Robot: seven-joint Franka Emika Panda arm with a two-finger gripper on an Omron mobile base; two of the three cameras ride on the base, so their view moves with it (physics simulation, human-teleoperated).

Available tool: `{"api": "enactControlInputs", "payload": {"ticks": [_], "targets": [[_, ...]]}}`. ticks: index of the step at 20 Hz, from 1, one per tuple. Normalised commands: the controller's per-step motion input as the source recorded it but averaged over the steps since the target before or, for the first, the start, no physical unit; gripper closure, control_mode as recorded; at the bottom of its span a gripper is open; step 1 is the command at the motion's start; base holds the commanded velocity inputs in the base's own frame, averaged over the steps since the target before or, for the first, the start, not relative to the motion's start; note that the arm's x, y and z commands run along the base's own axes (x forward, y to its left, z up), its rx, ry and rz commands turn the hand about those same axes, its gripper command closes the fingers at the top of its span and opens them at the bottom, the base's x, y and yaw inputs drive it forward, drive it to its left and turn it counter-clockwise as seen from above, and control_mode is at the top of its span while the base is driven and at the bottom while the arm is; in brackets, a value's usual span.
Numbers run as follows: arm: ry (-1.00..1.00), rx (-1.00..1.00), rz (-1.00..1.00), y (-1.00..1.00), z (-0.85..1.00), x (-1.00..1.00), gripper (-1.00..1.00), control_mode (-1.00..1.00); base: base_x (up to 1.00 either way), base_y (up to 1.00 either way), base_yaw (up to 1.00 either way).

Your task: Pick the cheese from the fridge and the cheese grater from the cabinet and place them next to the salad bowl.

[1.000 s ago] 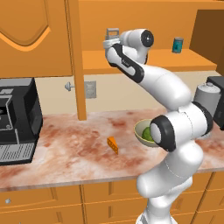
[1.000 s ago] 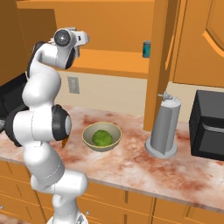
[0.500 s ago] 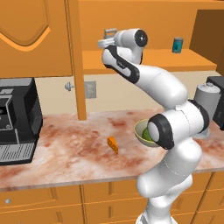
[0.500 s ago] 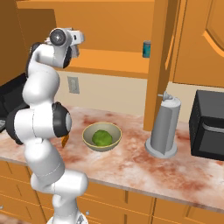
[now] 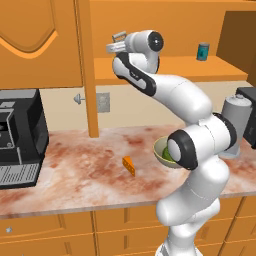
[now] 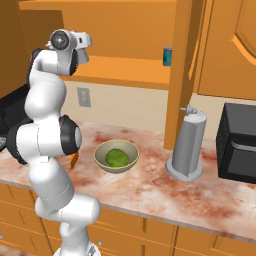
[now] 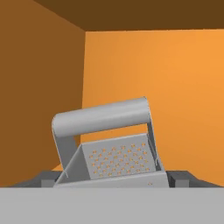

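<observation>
The grey cheese grater [image 7: 116, 157], tilted with its loop handle up, sits between my finger tips in the hand view. My gripper [image 5: 118, 46] is shut on it, high in front of the open orange cabinet [image 5: 170, 30], near the vertical door edge. The orange cheese [image 5: 129, 165] wedge lies on the marble counter, left of the olive-green salad bowl [image 6: 116, 156] with its leafy ball. My arm partly covers the bowl [image 5: 160, 149] in the left base view. A sliver of the cheese [image 6: 74, 160] peeks from behind my arm. The fridge is out of view.
A teal can [image 5: 202, 51] stands on the cabinet shelf. A tall grey cylinder [image 6: 187, 145] stands right of the bowl, with a black appliance [image 6: 239, 145] beyond it. A black coffee machine [image 5: 17, 130] occupies the counter's left end. The cabinet door [image 5: 35, 40] hangs open.
My gripper has drawn the grater leftward, out from over the cabinet shelf towards the door edge. Cheese and bowl have stayed put.
</observation>
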Motion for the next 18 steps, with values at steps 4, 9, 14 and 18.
{"api": "enactControlInputs", "payload": {"ticks": [4,9,14,18], "targets": [[0.0,0.0,0.0,0.0,-0.13,0.0,1.0,-1.0,0.0,0.0,0.0],[0.0,0.0,0.0,0.0,-0.19,0.0,1.0,-1.0,0.0,0.0,0.0],[0.0,0.0,0.0,0.0,0.0,-0.07,1.0,-1.0,0.0,0.0,0.0],[0.0,0.0,0.0,0.0,0.0,-0.02,1.0,-1.0,0.0,0.0,0.0]]}}
